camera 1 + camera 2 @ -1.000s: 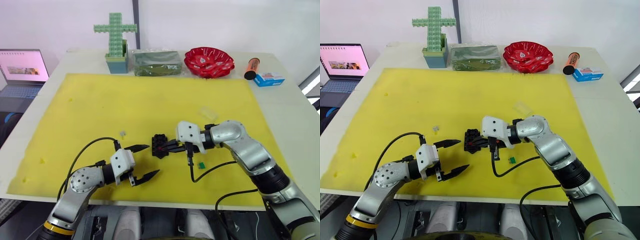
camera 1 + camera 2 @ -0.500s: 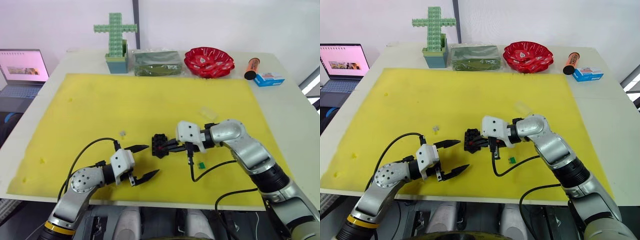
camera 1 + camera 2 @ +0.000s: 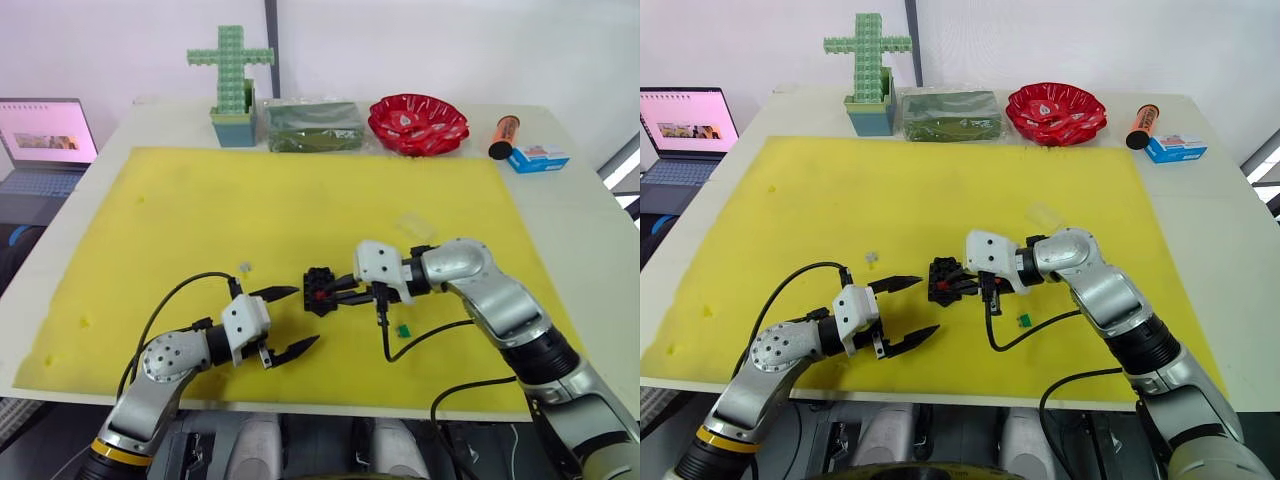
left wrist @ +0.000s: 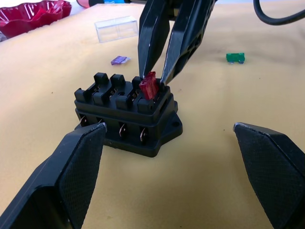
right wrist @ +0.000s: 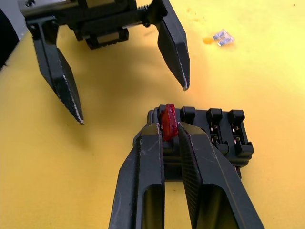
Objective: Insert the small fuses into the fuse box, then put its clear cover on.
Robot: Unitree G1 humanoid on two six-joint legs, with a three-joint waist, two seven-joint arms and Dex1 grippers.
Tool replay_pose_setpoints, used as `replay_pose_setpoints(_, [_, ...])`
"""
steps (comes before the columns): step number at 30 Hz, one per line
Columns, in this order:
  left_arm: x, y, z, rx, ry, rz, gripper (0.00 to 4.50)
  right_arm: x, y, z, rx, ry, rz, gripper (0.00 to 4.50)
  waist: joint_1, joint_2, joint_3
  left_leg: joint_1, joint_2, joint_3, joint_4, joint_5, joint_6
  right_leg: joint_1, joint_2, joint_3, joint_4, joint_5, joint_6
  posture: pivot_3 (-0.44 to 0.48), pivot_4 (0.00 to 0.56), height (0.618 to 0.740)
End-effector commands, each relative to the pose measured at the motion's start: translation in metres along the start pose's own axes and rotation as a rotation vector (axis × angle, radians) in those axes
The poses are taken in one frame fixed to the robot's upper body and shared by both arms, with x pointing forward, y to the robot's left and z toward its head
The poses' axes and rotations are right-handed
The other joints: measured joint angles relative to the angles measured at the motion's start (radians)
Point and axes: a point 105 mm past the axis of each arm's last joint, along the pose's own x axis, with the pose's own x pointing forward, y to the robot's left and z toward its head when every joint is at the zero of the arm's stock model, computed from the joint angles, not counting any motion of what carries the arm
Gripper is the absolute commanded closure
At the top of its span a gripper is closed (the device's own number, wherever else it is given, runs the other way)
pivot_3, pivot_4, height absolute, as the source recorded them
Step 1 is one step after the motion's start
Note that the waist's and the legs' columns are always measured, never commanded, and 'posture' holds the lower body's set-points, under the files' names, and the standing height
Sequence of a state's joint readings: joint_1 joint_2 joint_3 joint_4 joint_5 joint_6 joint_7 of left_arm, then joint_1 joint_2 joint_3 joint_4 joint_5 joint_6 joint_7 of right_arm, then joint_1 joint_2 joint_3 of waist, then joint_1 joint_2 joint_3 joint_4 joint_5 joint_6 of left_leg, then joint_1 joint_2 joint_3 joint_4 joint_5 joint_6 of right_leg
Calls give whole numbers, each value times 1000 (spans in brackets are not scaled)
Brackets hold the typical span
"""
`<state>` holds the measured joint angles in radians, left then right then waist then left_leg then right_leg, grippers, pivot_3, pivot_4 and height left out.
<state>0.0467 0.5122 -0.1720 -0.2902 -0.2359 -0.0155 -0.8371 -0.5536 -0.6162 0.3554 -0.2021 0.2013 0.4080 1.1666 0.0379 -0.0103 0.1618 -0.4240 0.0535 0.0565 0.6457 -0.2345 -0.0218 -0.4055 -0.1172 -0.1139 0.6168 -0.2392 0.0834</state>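
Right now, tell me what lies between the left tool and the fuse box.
Bare yellow mat, seen in the left wrist view: the open left tool faces the fuse box with nothing between them.

Near the middle of the frame, a small black plastic fuse box (image 3: pixel 943 279) sits on a yellow foam mat (image 3: pixel 940 190). The right gripper (image 3: pixel 962 285), black-fingered, reaches its edge. Lower left, the left gripper (image 3: pixel 915 309) hangs spread wide. A tiny green fuse (image 3: pixel 1022 320) lies lower right of the box.
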Motion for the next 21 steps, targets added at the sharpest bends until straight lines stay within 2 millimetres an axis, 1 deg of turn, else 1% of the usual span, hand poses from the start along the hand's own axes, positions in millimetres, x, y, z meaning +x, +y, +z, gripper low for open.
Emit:
replay_pose_setpoints(1, [-2,3,7,30,-25,13,0,-11,-7,21,-39,-65,-29,3862,0,0,0,0,0,0,0,0,0,0,0,0,0,0,0,0,150,740])
replay_pose_setpoints(6, [-3,3,8,32,-28,14,0,-9,-14,22,-20,-83,-68,3862,0,0,0,0,0,0,0,0,0,0,0,0,0,0,0,0,150,740])
replay_pose_setpoints(9, [-3,3,8,35,-29,14,0,-5,-12,21,-14,-86,-62,4461,0,0,0,0,0,0,0,0,0,0,0,0,0,0,0,0,150,740])
replay_pose_setpoints(21, [-4,2,7,33,-27,18,0,4,-3,16,-6,-74,-27,4486,0,0,0,0,0,0,0,0,0,0,0,0,0,0,0,0,150,740])
